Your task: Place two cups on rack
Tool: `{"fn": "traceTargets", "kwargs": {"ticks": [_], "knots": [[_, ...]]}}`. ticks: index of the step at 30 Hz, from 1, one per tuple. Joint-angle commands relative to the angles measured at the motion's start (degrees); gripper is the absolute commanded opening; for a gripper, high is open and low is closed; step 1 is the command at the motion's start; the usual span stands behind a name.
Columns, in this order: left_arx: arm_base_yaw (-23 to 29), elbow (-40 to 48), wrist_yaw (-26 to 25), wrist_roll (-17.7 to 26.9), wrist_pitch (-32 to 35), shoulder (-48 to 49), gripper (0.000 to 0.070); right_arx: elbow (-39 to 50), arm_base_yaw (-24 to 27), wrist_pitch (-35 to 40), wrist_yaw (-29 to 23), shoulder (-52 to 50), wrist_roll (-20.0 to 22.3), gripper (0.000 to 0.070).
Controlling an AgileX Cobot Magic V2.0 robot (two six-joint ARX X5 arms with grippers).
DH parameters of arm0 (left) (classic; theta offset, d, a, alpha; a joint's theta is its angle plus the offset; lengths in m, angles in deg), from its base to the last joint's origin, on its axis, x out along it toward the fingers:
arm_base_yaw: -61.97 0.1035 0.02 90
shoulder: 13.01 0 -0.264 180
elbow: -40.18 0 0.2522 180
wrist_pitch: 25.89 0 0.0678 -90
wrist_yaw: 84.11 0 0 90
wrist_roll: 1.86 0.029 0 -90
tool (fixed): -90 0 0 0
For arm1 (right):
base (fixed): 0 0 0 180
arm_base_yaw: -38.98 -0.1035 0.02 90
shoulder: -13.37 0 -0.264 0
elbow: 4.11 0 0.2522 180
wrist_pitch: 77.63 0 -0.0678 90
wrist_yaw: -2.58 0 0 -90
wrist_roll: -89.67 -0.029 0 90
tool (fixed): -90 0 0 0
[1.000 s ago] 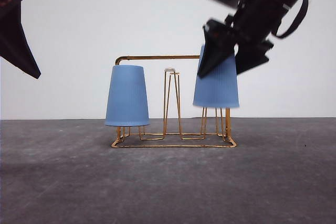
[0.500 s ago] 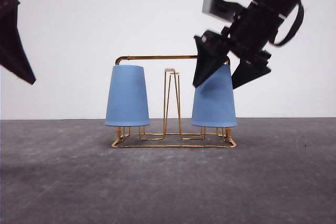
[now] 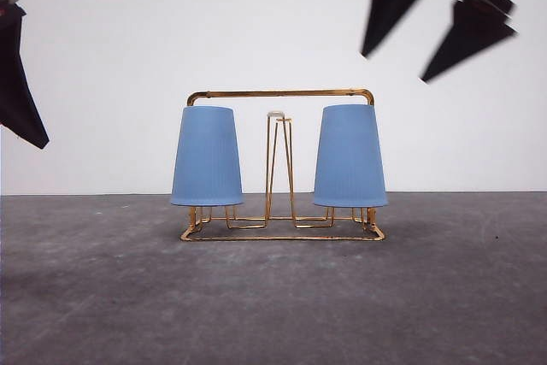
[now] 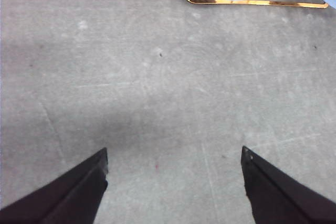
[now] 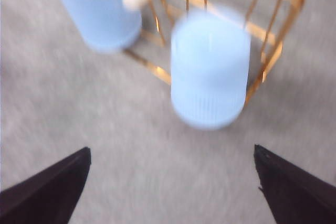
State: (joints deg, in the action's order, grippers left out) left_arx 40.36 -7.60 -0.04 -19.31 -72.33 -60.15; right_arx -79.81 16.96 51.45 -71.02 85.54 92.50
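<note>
On the gold rack (image 3: 280, 93) both 2 blue cups (image 3: 207, 156) sit inverted over its prongs, while the right gripper (image 3: 438, 14), spread and empty above them, could only spoil things by dipping back and knocking 1 off.

A dark grey, matte table surface (image 3: 273, 297) with a slightly mottled, stone-like texture is seen across the lower part of the front view, and faint pale scratches and small dark specks are shown on it in the left wrist view (image 4: 157, 77). Behind it, a plain white wall (image 3: 171, 32) is seen, met by the table's far edge in a straight horizontal line.
</note>
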Motion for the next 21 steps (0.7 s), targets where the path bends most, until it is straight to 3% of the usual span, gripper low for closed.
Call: {"fn": "traceTargets", "kwargs": {"ticks": [1, 9, 14, 20, 21], "knots": [[-0.2, -0.4, -0.1, -0.1, 0.8, -0.3, 0.0463, 4.1, -0.2, 3.3, 0.1, -4.1, -1.1, 0.0619], [-0.2, -0.4, -0.1, 0.1, 0.9, -0.3, 0.0463, 24.3, -0.3, 17.4, 0.0, -20.4, -9.7, 0.0615], [-0.2, -0.4, -0.1, 0.0, 2.5, -0.3, 0.0463, 33.9, -0.6, 27.0, -1.3, -25.9, -14.0, 0.0529], [-0.2, -0.4, -0.8, -0.2, 2.5, -0.3, 0.0472, 35.7, -0.6, 27.9, -1.1, -26.2, -15.9, 0.052], [-0.2, -0.4, -1.4, -0.2, 2.6, -0.3, 0.0385, 35.7, -0.6, 28.0, -1.5, -26.2, -15.9, 0.0381]]}}
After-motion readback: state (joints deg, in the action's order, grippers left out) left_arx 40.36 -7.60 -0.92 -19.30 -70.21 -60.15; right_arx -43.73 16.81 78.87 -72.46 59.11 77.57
